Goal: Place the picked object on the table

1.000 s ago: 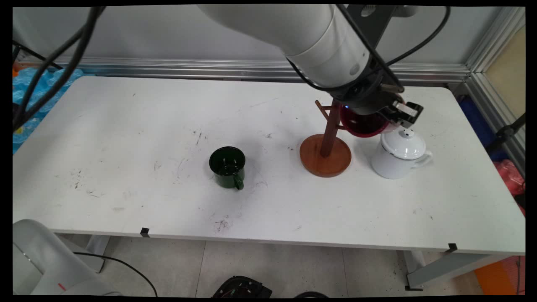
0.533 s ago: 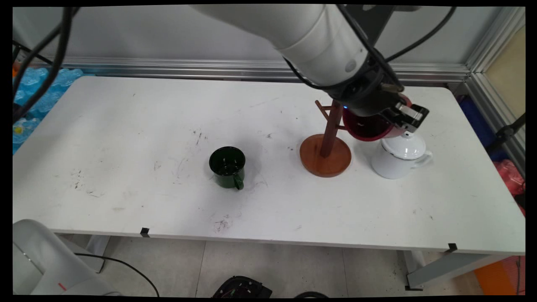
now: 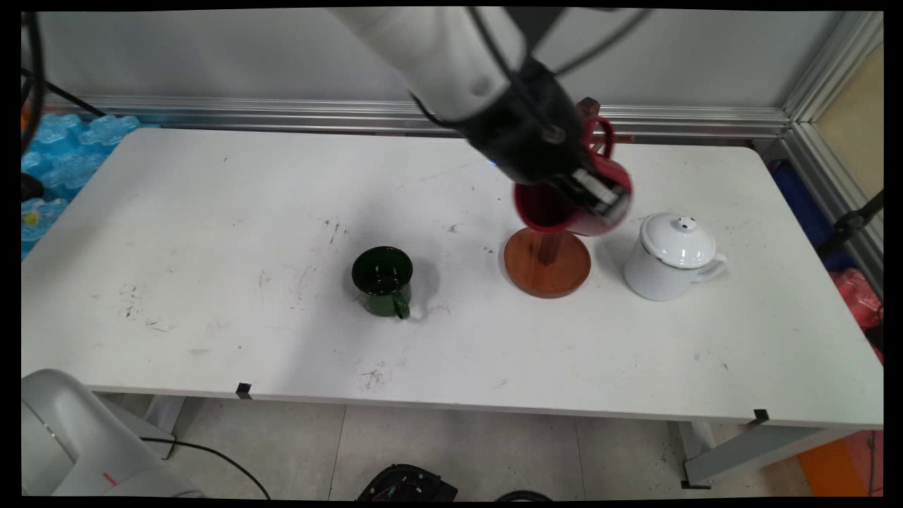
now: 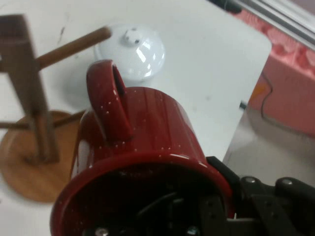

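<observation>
While the arm reaches in from the top of the main view, the hand (image 3: 591,197) is clamped on the rim of a red mug (image 3: 564,201), one finger inside the mouth and one on the outside wall as far as the hand view shows. The mug (image 4: 142,157) is up in the air and tipped on its side, mouth facing back toward the hand, with the handle sticking up and away from it. So the mug sits right at the fingertips, basically filling the hand view.

Right under and behind the mug is a wooden mug stand (image 3: 547,261) with a round base on the table (image 3: 211,212). In the hand view the stand (image 4: 29,123) is at about 9 o'clock from the mug, and one of its pegs points toward the handle without touching it, far as I can tell.

A white lidded pot (image 3: 672,257) stands at about 3 o'clock from the stand's base, near but apart. In the hand view its lid (image 4: 132,51) peeks out just past the mug handle at 12 o'clock.

A dark green mug (image 3: 383,281) stands upright well off at 9 o'clock from the stand, handle toward the near edge.
</observation>
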You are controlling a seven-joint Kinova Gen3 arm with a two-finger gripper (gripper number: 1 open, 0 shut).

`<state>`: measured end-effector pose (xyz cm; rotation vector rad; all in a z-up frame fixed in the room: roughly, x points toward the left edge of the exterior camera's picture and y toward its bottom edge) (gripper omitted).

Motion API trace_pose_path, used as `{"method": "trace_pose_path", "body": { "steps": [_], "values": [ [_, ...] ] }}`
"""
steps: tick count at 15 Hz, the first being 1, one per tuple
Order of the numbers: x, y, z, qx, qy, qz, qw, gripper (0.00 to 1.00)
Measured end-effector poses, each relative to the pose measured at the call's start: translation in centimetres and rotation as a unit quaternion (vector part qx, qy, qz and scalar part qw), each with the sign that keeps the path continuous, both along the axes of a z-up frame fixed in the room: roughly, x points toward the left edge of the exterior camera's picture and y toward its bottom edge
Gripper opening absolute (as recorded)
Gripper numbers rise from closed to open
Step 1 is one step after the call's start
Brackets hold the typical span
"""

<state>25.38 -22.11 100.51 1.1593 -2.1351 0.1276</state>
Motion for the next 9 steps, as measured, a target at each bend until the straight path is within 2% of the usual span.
{"method": "trace_pose_path", "body": {
  "steps": [3, 5, 9],
  "values": [
    [3.7, 0.3, 1.3, 0.004, -0.028, -0.037, 0.9989, 0.0],
    [6.5, 0.4, 2.3, 0.003, -0.051, -0.064, 0.9966, 0.0],
    [11.4, -0.9, 3.3, 0.0, -0.101, -0.087, 0.9911, 0.0]
  ]
}}
